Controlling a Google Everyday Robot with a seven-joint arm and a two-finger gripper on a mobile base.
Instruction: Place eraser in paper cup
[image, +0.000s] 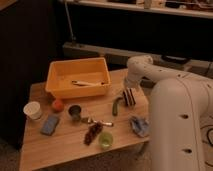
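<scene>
The eraser (130, 97), a small dark block with pale stripes, lies on the wooden table (60, 150) near its right edge. My gripper (129, 88) hangs at the end of the white arm, directly over the eraser and some way above its top. The paper cup (33, 110), white and tapered, stands upright at the table's far left, well apart from the gripper.
A yellow bin (60, 75) with a utensil inside sits at the back. An orange ball (58, 105), a blue-grey pad (49, 125), a dark metal cup (75, 112), a green cup (105, 140), dark grapes (92, 133), a green pod (116, 106) and a blue cloth (139, 126) lie between.
</scene>
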